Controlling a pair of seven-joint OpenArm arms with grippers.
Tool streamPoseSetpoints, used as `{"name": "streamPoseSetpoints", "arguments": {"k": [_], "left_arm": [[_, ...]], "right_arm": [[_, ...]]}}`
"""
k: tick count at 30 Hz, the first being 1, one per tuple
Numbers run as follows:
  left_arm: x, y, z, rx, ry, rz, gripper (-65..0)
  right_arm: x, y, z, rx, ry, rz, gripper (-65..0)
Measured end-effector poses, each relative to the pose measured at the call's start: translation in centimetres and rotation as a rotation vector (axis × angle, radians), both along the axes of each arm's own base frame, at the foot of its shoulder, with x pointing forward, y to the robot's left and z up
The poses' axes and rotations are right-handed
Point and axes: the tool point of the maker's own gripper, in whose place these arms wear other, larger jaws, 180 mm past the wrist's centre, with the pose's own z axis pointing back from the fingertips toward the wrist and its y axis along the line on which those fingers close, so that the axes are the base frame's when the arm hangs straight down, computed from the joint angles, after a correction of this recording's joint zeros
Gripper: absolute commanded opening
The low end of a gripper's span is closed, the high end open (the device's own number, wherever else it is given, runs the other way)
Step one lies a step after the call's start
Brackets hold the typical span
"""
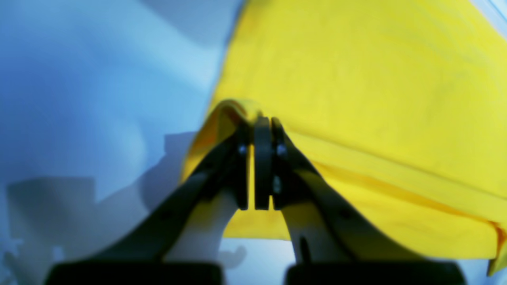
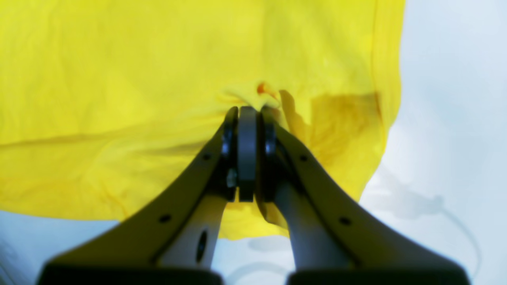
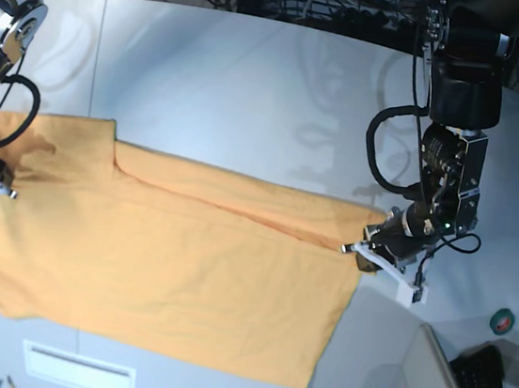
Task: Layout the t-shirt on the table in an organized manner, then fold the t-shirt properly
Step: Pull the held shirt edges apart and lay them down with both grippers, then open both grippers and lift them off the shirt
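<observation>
The left tool point(image 1: 259, 120) is clamped tight on a pinch of the t-shirt's point(image 3: 166, 258) edge, with the cloth spreading away ahead of it and off to one side. The right tool point(image 2: 247, 111) is likewise closed hard on a bunched fold at the opposite end, fabric fanning out beyond its tips. Between the two tools the orange shirt lies stretched out mostly flat across the pale worktop point(image 3: 253, 89), its near edge lying short of the front of it.
</observation>
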Motion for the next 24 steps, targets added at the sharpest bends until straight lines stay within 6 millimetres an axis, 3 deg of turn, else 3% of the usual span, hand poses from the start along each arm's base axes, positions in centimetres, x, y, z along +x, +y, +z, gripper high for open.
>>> {"name": "streamPoseSetpoints", "arguments": {"k": [2,3,7,10,13,16,19,24], "left_arm": [[0.0,-0.1,0.0,-0.002,-0.001,0.0,-65.0],[0.0,0.1,0.1,0.0,-0.002,0.002,-65.0],[0.4,1.5,0.6,-0.017,-0.02,0.053,-41.6],[0.6,4.4,1.4,-0.029,-0.044,0.145,-25.0],[0.6,6.7,2.4,-0.04,-0.073,0.217,-16.5],[-0.2,7.3,4.1,-0.018,-0.135,0.224,-16.9],[-2.3,7.2,4.3,0.011,-0.145,0.204,-24.2],[-5.7,7.4,1.6,0.032,-0.058,0.204,-60.7]], "right_arm": [[0.1,0.0,0.1,-0.001,-0.003,0.0,-65.0],[0.1,-0.2,0.2,-0.003,-0.004,-0.002,-59.9],[0.2,-0.5,0.5,-0.011,-0.014,-0.01,-35.6],[0.6,-2.6,2.1,-0.049,-0.105,-0.066,-33.0],[-0.7,-5.8,3.8,-0.104,-0.157,-0.145,-32.9],[-2.6,-7.1,4.5,-0.148,-0.152,-0.17,-33.0],[-4.3,-6.1,4.0,-0.17,-0.151,-0.155,-33.0],[-7.8,-3.1,0.4,-0.128,-0.063,-0.127,-30.6]]}}
